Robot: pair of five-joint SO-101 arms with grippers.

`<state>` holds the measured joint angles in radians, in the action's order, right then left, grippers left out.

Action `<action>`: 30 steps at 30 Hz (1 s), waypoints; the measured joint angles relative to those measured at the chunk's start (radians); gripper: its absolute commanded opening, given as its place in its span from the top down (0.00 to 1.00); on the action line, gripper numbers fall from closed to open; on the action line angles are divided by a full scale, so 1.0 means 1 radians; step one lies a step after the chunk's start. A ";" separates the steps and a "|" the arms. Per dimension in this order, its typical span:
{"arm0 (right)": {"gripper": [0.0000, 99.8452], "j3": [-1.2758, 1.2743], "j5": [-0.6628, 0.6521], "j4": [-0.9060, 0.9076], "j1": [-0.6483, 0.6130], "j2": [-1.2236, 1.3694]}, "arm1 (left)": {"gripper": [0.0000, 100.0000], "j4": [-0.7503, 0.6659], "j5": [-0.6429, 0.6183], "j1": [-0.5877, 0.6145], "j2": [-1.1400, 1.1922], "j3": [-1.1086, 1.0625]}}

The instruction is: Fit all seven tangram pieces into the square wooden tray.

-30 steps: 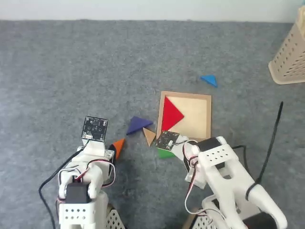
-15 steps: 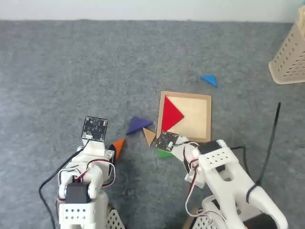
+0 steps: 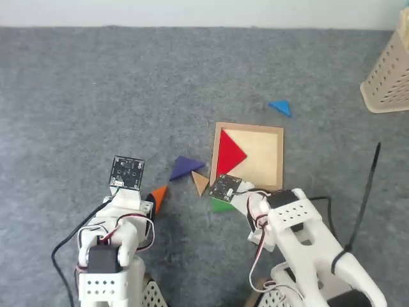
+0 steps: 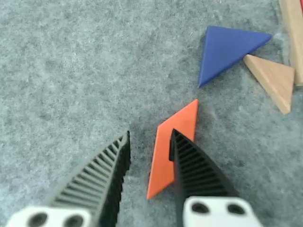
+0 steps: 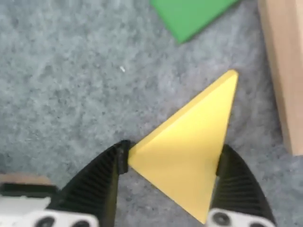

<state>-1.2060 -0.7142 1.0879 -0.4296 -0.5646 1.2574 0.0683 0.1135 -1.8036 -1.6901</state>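
Observation:
The square wooden tray (image 3: pixel 275 157) holds a red triangle (image 3: pixel 229 153) in its left half. On the carpet left of it lie a dark blue triangle (image 3: pixel 186 167), a wooden triangle (image 3: pixel 200 183), an orange parallelogram (image 3: pixel 158 195) and a green piece (image 3: pixel 222 206). A small blue triangle (image 3: pixel 280 107) lies behind the tray. My left gripper (image 4: pixel 150 135) is open, low over the carpet, one finger overlapping the orange parallelogram (image 4: pixel 173 142). My right gripper (image 5: pixel 173 158) is closing on a yellow triangle (image 5: pixel 189 146), close to the tray's edge (image 5: pixel 279 71) and the green piece (image 5: pixel 189 16).
A beige slotted basket (image 3: pixel 390 70) stands at the far right edge. The grey carpet is bare on the left and at the back. A black cable (image 3: pixel 367 185) rises beside the right arm (image 3: pixel 294 220).
The right arm has shifted slightly and its cable has swayed. The left arm and the loose pieces have stayed put.

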 measured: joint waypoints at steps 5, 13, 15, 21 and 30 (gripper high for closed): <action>0.86 0.078 0.002 0.094 -0.003 0.002 | 0.87 0.000 0.000 0.000 0.000 0.000; 0.85 0.253 0.002 0.213 -0.005 0.002 | 0.87 0.000 0.000 0.000 0.000 0.000; 0.85 0.316 0.002 0.236 -0.005 0.003 | 0.87 0.000 0.000 0.000 0.000 0.000; 0.86 0.496 0.037 0.288 -0.006 0.025 | 0.87 0.000 0.000 0.000 0.000 0.000; 0.86 0.767 0.101 0.176 -0.006 0.379 | 0.87 0.000 0.000 0.000 0.000 0.000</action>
<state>-0.4388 -0.6130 1.2643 -0.4358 -0.1857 1.2574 0.0683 0.1135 -1.8036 -1.6901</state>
